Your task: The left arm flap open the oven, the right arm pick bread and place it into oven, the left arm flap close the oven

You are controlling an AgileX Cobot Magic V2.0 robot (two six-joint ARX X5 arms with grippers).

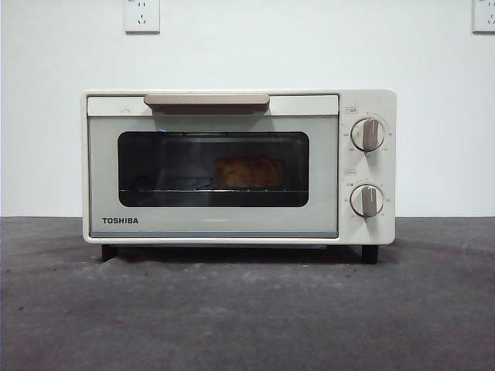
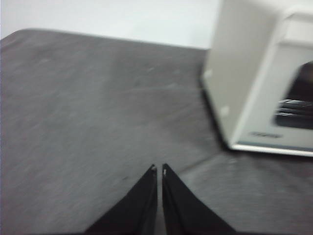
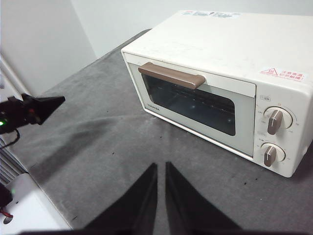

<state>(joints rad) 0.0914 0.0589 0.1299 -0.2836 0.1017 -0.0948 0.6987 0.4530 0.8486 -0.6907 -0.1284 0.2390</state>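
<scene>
The dark grey worktop (image 1: 247, 309) stretches bare across the front, its cloth-like surface a little creased. Set back on it stands the oven (image 1: 232, 166), cream-white, squarely facing forward on its black feet. Its door is shut, the beige handle (image 1: 206, 100) lying flat along the top edge of the door. Through the dark glass window (image 1: 213, 168) the bread (image 1: 249, 171) shows, a golden-orange lump resting on the wire rack (image 1: 166, 188) inside, a little right of the window's middle. Two beige knobs (image 1: 368, 134) sit one above the other on the panel at the oven's right side.

The left end effector (image 2: 158, 169) hangs over the open worktop, off the oven's left side and well apart from it, its two black jaws drawn together with only a hairline slit between the tips, holding nothing. The right end effector (image 3: 159, 166) sits above the worktop out in front of the oven, looking down at the door and knobs from a distance; its jaws are likewise pressed nearly together and grip nothing. In the right wrist view the left end effector appears as a dark pointed shape near the worktop's far left edge.

On the white wall (image 1: 62, 116) behind are two sockets (image 1: 142, 15).
</scene>
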